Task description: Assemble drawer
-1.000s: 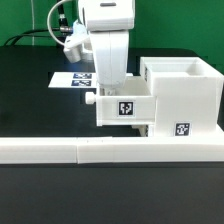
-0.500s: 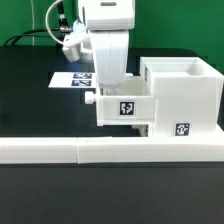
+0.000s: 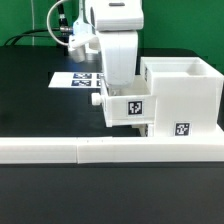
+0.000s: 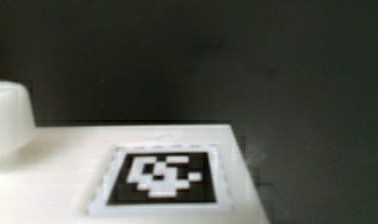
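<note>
The white drawer housing [image 3: 186, 96] stands at the exterior view's right, with a tag on its front. The smaller white drawer box [image 3: 125, 110], with a tag and a small round knob [image 3: 96, 99], sits partly inside the housing's open side. My gripper [image 3: 120, 91] comes straight down into the drawer box. Its fingers are hidden by the hand and the box. The wrist view shows the box's white face with its tag [image 4: 165, 175] and the knob [image 4: 5, 115] over the black table. No fingers show there.
The marker board [image 3: 75, 79] lies flat on the black table behind the arm. A long white rail [image 3: 80, 150] runs along the front edge of the table. Cables hang behind the arm.
My gripper and the drawer box have moved to the exterior view's right, so the box sits deeper in the housing.
</note>
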Robot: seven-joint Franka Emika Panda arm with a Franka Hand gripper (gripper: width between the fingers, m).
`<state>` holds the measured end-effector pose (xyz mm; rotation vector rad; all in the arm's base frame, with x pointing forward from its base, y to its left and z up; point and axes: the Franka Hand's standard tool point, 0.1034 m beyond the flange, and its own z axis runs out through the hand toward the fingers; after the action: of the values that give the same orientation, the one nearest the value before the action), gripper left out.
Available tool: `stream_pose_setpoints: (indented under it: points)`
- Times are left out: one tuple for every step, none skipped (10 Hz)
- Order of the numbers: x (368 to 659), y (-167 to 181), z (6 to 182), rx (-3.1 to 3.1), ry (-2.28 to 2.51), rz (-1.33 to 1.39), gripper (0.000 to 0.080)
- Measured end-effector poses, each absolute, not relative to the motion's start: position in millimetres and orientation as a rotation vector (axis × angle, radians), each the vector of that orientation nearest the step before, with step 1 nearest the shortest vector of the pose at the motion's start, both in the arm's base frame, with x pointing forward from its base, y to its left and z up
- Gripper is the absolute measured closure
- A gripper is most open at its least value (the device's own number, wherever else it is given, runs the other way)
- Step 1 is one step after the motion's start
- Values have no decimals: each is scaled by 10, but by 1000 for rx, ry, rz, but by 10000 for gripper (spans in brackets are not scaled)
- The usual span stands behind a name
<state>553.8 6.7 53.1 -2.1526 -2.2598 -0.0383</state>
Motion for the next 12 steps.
stream_pose_setpoints:
  points:
    - [5536,74,527,-2151,-2258,-32,756]
    - [5524,29,525,-2184,-2222,-67,755]
    - [5516,14,521,-2183,-2223,-63,755]
    - [5517,17,521,-2182,-2223,-63,755]
    - [5517,16,521,-2183,-2223,-63,755]
    - [5517,16,521,-2183,-2223,-63,755]
    - [5515,16,518,-2182,-2223,-62,641]
    - [5513,19,521,-2185,-2217,-57,641]
    - [5526,32,538,-2190,-2211,-54,506]
    - [5547,48,573,-2190,-2211,-50,309]
    - [5565,60,611,-2193,-2208,-46,309]
    - [5583,53,673,-2193,-2206,-34,202]
